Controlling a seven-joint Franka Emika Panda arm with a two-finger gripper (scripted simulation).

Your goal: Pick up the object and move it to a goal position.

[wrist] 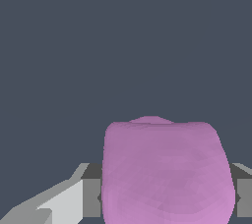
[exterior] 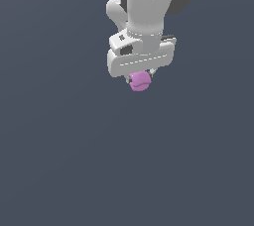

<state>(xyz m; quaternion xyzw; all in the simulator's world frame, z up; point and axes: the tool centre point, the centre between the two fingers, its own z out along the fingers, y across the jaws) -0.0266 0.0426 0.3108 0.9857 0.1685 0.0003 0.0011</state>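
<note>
The object is a small pink-purple lobed lump held just under the white gripper in the exterior view, upper middle. The jaws are shut on it, and the short fingers are mostly hidden behind the gripper body and the lump. In the wrist view the object fills the space between the two fingers, which press on its two sides. The white arm comes down from the top edge.
A plain dark grey-blue surface fills the background in both views. No other objects, containers or edges show.
</note>
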